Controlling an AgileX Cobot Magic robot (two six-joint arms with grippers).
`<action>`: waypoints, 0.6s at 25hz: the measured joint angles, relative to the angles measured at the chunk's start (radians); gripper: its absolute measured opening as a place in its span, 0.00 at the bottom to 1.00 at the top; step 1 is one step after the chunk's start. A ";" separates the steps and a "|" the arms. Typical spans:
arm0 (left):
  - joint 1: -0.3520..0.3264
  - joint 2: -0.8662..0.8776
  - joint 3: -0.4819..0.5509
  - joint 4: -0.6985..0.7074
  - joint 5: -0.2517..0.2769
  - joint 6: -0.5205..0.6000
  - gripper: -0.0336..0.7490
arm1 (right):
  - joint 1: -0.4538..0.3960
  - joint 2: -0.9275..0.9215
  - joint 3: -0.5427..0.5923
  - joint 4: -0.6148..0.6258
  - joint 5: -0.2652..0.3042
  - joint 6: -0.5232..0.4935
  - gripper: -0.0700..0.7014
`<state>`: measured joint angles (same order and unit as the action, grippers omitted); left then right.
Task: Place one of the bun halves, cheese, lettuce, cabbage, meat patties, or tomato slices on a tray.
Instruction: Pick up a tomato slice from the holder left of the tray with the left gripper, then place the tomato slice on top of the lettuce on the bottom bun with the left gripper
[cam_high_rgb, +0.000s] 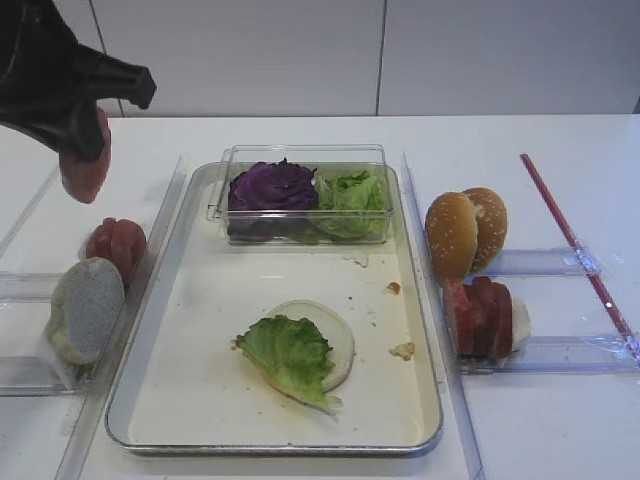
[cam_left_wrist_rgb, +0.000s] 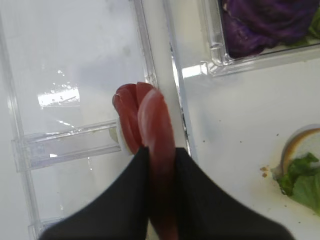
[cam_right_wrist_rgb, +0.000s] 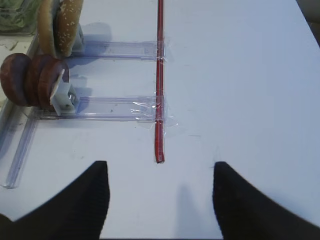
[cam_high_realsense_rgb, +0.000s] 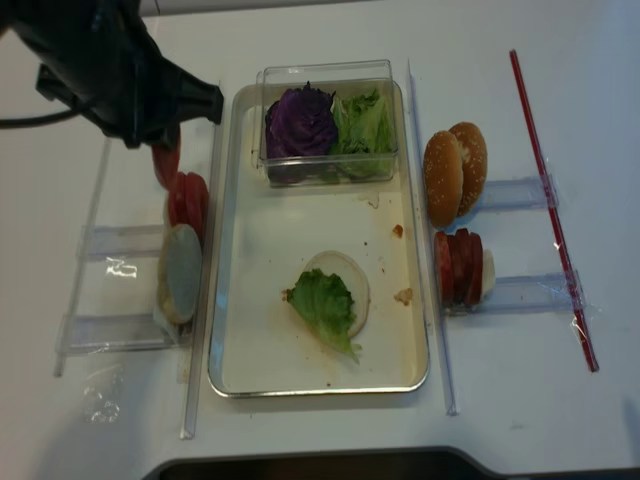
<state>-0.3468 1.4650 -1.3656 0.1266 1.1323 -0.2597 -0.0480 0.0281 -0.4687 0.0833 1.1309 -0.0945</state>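
Note:
My left gripper (cam_high_rgb: 88, 150) hangs above the table left of the tray (cam_high_rgb: 200, 340), shut on a red tomato slice (cam_left_wrist_rgb: 156, 125) held on edge between its fingers. Below it more tomato slices (cam_high_rgb: 117, 245) stand in a clear rail beside a pale bun half (cam_high_rgb: 87, 308). On the tray lie a flat white bun half (cam_high_rgb: 335, 335) and a lettuce leaf (cam_high_rgb: 288, 355) on top of it. Cabbage (cam_high_rgb: 270, 187) and lettuce (cam_high_rgb: 355, 195) fill a clear box. Sesame bun halves (cam_high_rgb: 465, 230) and meat patties (cam_right_wrist_rgb: 32, 80) stand right of the tray. My right gripper (cam_right_wrist_rgb: 160, 165) is open over bare table.
A red strip (cam_right_wrist_rgb: 160, 75) lies taped across the clear rails (cam_right_wrist_rgb: 115, 107) on the right. Long clear rails (cam_high_rgb: 425, 260) run along both sides of the tray. Crumbs (cam_high_rgb: 402, 350) are scattered on the tray floor.

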 joint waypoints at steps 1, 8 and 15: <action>0.000 -0.017 0.006 -0.006 -0.012 0.000 0.19 | 0.000 0.000 0.000 0.000 0.000 0.000 0.72; 0.000 -0.118 0.190 -0.238 -0.174 0.047 0.19 | 0.000 0.000 0.000 0.000 0.000 0.000 0.72; 0.008 -0.123 0.336 -0.657 -0.285 0.269 0.18 | 0.000 0.000 0.000 0.000 0.000 0.000 0.72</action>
<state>-0.3386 1.3424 -1.0300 -0.5299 0.8475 0.0094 -0.0480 0.0281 -0.4687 0.0833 1.1309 -0.0945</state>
